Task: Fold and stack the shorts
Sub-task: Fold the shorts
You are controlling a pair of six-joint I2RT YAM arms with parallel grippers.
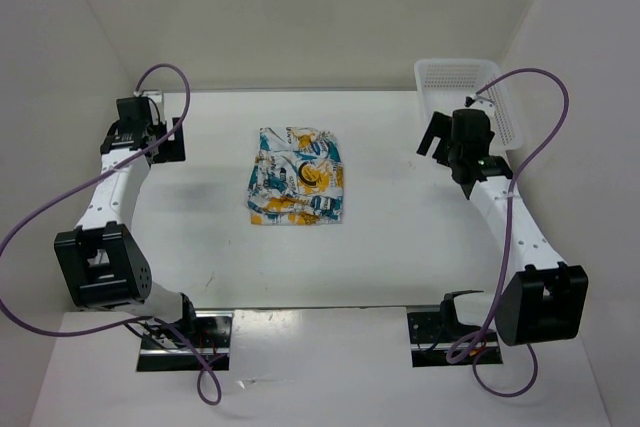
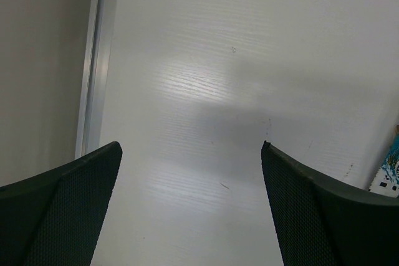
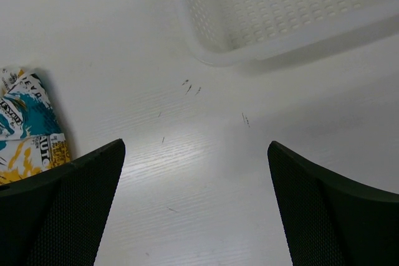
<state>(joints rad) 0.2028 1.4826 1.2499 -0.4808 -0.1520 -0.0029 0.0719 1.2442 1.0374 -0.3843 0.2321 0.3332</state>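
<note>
The shorts point(image 1: 297, 176) lie in a compact, roughly square folded bundle on the white worktop point(image 1: 390, 247), about midway between its near and far edges and a little left of its middle. Their white cloth shows a busy teal, yellow-orange and black print, and the surface is somewhat rumpled. Nothing touches them. The left gripper point(image 2: 191, 154) hangs over bare worktop near the far left corner, well apart from the shorts, its two dark fingers point(image 2: 68, 204) spread wide with nothing between them. In its wrist view a sliver of printed cloth shows at the right border, and the worktop's left edge meets the wall. The right gripper point(image 3: 196, 151) hangs near the right edge, between the shorts and a white plastic mesh basket point(image 1: 432, 71) that sits in the far right corner. Its fingers point(image 3: 68, 210) also stand wide apart and hold nothing. Its wrist view shows the basket's rounded corner ahead and the bundle's corner at the left. Purple cables loop from both arms.
</note>
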